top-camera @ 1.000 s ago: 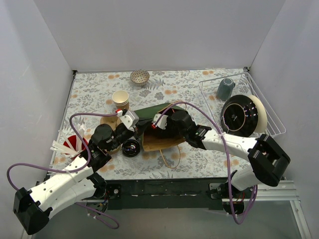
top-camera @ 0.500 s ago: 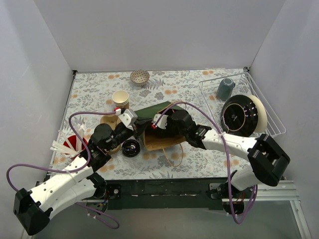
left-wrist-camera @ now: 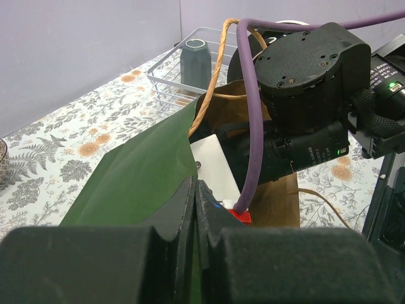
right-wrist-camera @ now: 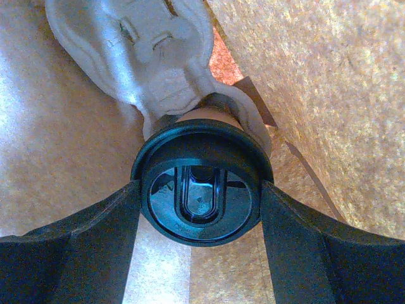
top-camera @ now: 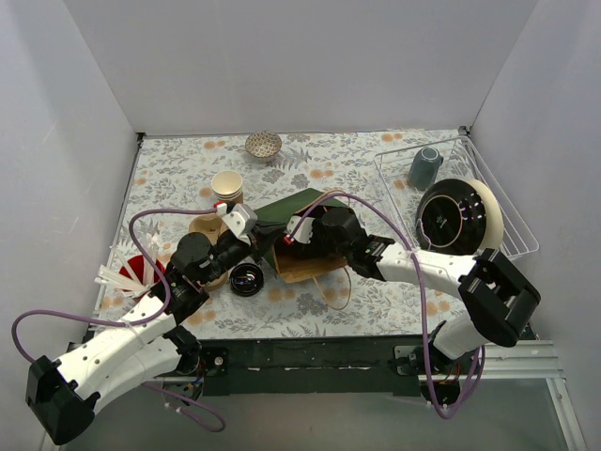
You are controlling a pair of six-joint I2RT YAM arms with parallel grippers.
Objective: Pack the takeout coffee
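The green paper bag (top-camera: 293,205) lies on its side in mid-table, its brown inside (left-wrist-camera: 278,190) facing the right arm. My left gripper (left-wrist-camera: 195,190) is shut on the bag's green edge (left-wrist-camera: 139,177) and holds the mouth up. My right gripper (right-wrist-camera: 200,190) reaches inside the bag. The takeout coffee (right-wrist-camera: 200,149), seen from above as a round black sip lid, sits between its fingers (right-wrist-camera: 95,247), which press on both sides of the lid. A grey moulded cup carrier (right-wrist-camera: 152,57) lies just beyond the cup. In the top view the cup is hidden by the bag and the right wrist (top-camera: 333,230).
A spare black lid (top-camera: 247,279) lies left of the bag. Stacked paper cups (top-camera: 227,186) and a small bowl (top-camera: 264,145) stand behind it. A wire rack (top-camera: 502,246) at right holds a grey-blue mug (top-camera: 424,166) and a black plate (top-camera: 451,216). White and red utensils (top-camera: 127,274) lie at left.
The right wrist has pushed slightly further into the bag, and the bag's mouth and twine handle have shifted a little. The left gripper keeps its hold on the edge.
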